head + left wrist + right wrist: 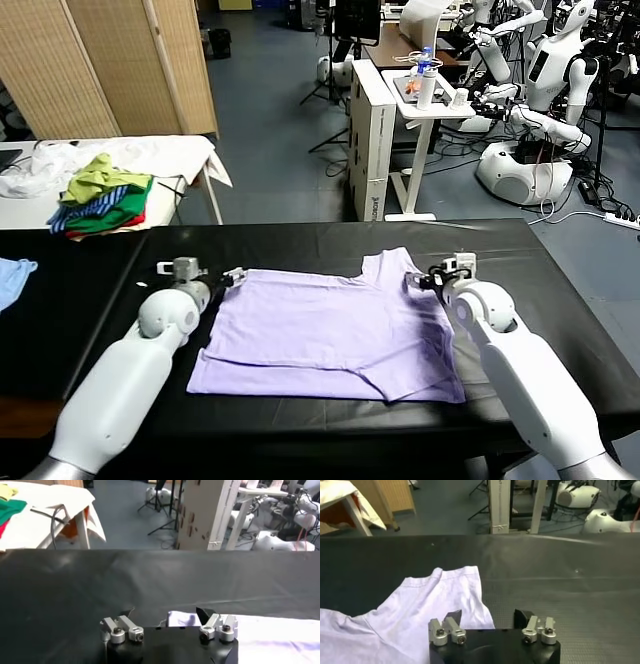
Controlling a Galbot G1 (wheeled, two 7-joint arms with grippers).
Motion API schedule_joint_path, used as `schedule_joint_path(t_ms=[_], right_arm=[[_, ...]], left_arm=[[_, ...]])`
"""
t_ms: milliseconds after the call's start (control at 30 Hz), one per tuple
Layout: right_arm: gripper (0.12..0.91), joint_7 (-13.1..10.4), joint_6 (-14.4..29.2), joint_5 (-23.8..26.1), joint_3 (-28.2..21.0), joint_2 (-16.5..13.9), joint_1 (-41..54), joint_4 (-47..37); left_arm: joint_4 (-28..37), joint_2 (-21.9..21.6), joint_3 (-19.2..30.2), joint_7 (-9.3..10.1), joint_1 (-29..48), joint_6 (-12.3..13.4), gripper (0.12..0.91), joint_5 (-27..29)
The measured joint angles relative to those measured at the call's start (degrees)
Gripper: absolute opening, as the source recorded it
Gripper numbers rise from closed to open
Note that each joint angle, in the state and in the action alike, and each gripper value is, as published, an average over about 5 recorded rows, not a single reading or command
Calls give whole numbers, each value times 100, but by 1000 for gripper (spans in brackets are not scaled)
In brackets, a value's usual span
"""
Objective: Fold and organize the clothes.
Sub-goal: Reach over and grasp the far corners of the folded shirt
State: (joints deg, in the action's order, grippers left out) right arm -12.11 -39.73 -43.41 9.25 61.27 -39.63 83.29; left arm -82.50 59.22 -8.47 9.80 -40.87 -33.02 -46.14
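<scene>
Two grippers (left [232,274], right [424,279]) flanking T-shirt [330,335]

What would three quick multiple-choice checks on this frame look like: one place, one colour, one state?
1. Where does the pale lavender short-sleeved T-shirt lie?
A. On the black tabletop
B. On the white side table
C. On the floor

2. What colour is the small cloth at the table's left edge?
A. Red
B. Light blue
C. Black

3. How do both sets of jaws stand?
A. Shut on a bottle
B. Lifting the shirt clear
C. Apart, at the shirt's far corners

Answers: 1 A, the shirt is spread flat on the black top. 2 B, the light blue cloth shows there. 3 C, the left gripper and the right gripper show spread fingers at the fabric edge.
</scene>
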Motion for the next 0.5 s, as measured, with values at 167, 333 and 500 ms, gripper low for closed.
schedule_joint_path(t_ms=[167,333,500], right_arm=[[592,34,12,35,19,1,-33,-6],[446,69,27,62,23,0,-52,-1],[330,175,140,120,12,0,-68,12]], left_arm=[[8,1,56,-75,12,0,566,13],[8,2,79,-109,13,14,269,22],[-8,-17,78,-109,12,26,147,23]])
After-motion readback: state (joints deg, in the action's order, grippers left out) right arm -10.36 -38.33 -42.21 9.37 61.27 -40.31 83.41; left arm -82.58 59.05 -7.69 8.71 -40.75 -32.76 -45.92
